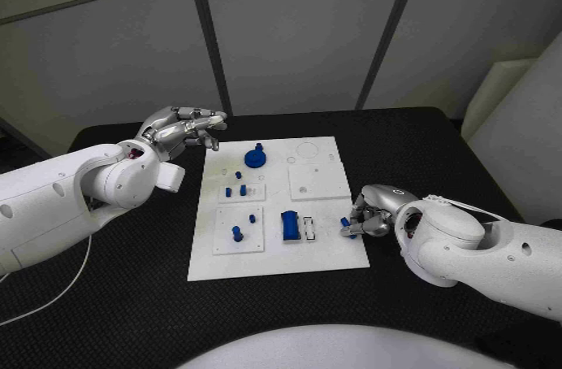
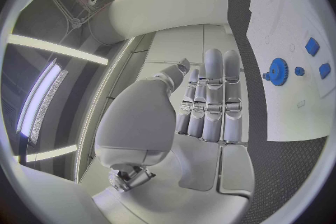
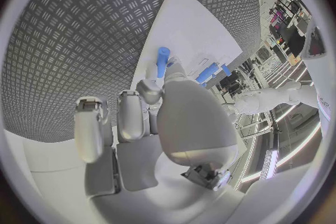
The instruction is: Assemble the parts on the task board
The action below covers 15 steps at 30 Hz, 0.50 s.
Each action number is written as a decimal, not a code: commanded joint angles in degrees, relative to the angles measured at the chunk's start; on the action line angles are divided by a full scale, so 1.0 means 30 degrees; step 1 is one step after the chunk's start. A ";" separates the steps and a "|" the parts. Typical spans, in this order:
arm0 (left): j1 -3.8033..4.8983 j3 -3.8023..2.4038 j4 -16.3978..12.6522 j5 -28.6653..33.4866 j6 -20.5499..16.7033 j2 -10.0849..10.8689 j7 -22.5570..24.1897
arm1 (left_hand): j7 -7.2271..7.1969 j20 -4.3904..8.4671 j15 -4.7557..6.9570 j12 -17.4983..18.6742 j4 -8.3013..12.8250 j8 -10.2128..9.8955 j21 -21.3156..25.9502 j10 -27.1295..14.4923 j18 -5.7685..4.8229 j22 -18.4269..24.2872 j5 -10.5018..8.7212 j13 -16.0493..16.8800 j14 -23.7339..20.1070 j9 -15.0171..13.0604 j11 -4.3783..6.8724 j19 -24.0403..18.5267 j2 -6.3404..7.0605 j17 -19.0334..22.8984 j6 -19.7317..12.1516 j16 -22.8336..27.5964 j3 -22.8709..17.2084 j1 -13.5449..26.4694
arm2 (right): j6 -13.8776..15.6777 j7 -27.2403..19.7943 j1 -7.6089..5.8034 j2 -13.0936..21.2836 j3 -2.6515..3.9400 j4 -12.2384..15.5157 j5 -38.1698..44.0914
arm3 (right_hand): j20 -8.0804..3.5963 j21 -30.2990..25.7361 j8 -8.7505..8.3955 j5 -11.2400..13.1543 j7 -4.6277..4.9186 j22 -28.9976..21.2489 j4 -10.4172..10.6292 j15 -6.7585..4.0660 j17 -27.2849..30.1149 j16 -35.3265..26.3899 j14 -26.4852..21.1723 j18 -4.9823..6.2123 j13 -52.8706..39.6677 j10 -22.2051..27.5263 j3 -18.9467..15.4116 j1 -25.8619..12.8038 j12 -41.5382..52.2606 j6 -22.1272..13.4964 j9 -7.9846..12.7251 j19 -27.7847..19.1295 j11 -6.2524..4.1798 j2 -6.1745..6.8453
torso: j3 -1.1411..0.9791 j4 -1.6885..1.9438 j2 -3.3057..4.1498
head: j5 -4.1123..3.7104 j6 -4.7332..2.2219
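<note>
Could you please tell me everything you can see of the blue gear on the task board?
The blue gear is a toothed wheel that looks like plastic, with a raised hub or knob at its centre. It sits on the far left part of the white task board, apparently seated there. No hand touches it: the left hand hovers beside the board's far left corner, holding nothing. The left wrist view also shows its teeth.

Left hand (image 1: 184, 130) hovers with fingers straight; right hand (image 1: 373, 212) pinches with curled fingers.
</note>
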State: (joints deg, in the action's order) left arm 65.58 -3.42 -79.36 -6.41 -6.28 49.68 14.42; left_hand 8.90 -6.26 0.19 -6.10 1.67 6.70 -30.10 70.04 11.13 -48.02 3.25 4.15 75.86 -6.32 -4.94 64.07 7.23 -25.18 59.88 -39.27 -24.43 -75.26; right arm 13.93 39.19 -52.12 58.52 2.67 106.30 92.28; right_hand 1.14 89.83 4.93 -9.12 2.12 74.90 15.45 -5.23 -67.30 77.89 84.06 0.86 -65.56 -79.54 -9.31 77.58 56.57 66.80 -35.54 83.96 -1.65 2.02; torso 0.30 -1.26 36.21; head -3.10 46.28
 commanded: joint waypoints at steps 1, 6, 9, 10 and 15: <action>0.0027 -0.0013 0.0003 0.0070 0.0178 -0.0019 0.0067 | 0.0000 0.0002 -0.0119 0.0058 0.0009 -0.0092 0.0021 -0.0150 -0.0233 0.0018 -0.0104 0.0032 -0.0013 -0.0028 0.0016 0.0128 -0.0106 0.0019 -0.0164 0.0091 0.0156 0.0071 | -0.1120 0.0320 0.0156 -0.0131 -0.0125 -0.0191 0.0492 | -0.0107 0.0057 -0.0100 -0.0177 -0.0033 0.5032 -0.0143 -0.0161 -0.0024 -0.0060 0.0609 -0.0287 -0.0015 0.0020 0.0127 0.0401 0.0055 0.0131 0.0045 0.2014 -0.0142 -0.0083 | -0.0010 -0.0003 -0.0019 | 0.0031 0.0000; 0.0027 -0.0013 0.0016 0.0070 0.0192 -0.0042 0.0067 | 0.0000 0.0002 -0.0119 0.0058 0.0009 -0.0092 0.0021 -0.0150 -0.0233 0.0018 -0.0104 0.0032 -0.0013 -0.0028 0.0016 0.0128 -0.0106 0.0019 -0.0164 0.0091 0.0156 0.0071 | -0.0749 0.0395 0.0178 -0.0424 -0.0132 -0.0348 0.1128 | -0.0261 0.0057 -0.0260 -0.2414 -0.0147 0.5032 -0.1347 -0.0297 -0.0073 -0.0062 0.0612 -0.0287 -0.0001 0.0098 0.0947 0.2505 -0.0024 0.0093 -0.0010 0.2014 -0.0275 -0.0849 | -0.0010 0.0001 -0.0015 | 0.0019 -0.0035; 0.0026 -0.0013 0.0020 0.0070 0.0197 -0.0049 0.0065 | 0.0000 0.0002 -0.0119 0.0058 0.0009 -0.0092 0.0021 -0.0150 -0.0233 0.0018 -0.0104 0.0032 -0.0013 -0.0028 0.0016 0.0128 -0.0106 0.0019 -0.0164 0.0091 0.0156 0.0071 | -0.0296 0.0446 0.0184 -0.0526 -0.0133 -0.0328 0.1319 | -0.0286 0.0057 -0.0339 -0.3368 -0.0215 0.5032 -0.1864 -0.0319 -0.0147 -0.0035 0.0625 -0.0287 -0.0110 0.0035 0.1276 0.3217 0.0110 0.0092 0.0013 0.2014 -0.0314 -0.1136 | -0.0005 0.0026 -0.0021 | 0.0005 -0.0038; 0.0026 -0.0013 0.0021 0.0070 0.0197 -0.0045 0.0066 | 0.0000 0.0002 -0.0119 0.0058 0.0009 -0.0092 0.0021 -0.0150 -0.0233 0.0018 -0.0104 0.0032 -0.0013 -0.0028 0.0016 0.0128 -0.0106 0.0019 -0.0164 0.0091 0.0156 0.0071 | -0.0043 0.0475 0.0185 -0.0534 -0.0133 -0.0269 0.1334 | -0.0292 0.0057 -0.0344 -0.3601 -0.0213 0.5032 -0.1935 -0.0316 -0.0160 -0.0032 0.0627 -0.0287 -0.0134 0.0016 0.1300 0.3262 0.0141 0.0101 0.0014 0.2014 -0.0316 -0.1161 | -0.0008 0.0024 -0.0018 | 0.0022 -0.0045; 0.0019 -0.0013 0.0036 0.0070 0.0200 -0.0038 0.0063 | -0.0001 0.0001 -0.0120 0.0060 0.0010 -0.0094 0.0037 -0.0154 -0.0233 0.0030 -0.0103 0.0032 -0.0017 -0.0031 0.0016 0.0133 -0.0121 0.0022 -0.0166 0.0097 0.0165 0.0076 | 0.1894 0.0479 0.0184 -0.0309 -0.0123 0.0368 -0.1874 | -0.0296 0.0057 -0.0371 -0.5296 -0.0175 0.5032 -0.2204 -0.0310 -0.0294 0.0027 0.0653 -0.0287 -0.0324 -0.0090 0.1405 0.3291 0.0380 0.0011 -0.0017 0.2014 -0.0287 -0.1181 | -0.0023 -0.0018 -0.0002 | 0.0101 -0.0032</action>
State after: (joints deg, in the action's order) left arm 65.58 -3.41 -79.25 -6.41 -6.26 49.61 14.40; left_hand 8.90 -6.26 0.19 -6.10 1.83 6.70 -30.10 70.04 11.14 -48.02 3.24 4.15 75.86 -6.33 -4.94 64.07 7.23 -25.19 59.89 -39.27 -24.26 -75.25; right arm 16.01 39.31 -51.82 57.43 2.54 106.88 93.65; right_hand 0.69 89.83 3.43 -24.48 1.92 74.90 9.16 -5.87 -68.09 77.89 84.00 0.86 -66.05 -79.22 -4.98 84.31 57.25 67.02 -35.07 83.95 -2.18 1.48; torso 0.25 -1.26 36.16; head -2.94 46.13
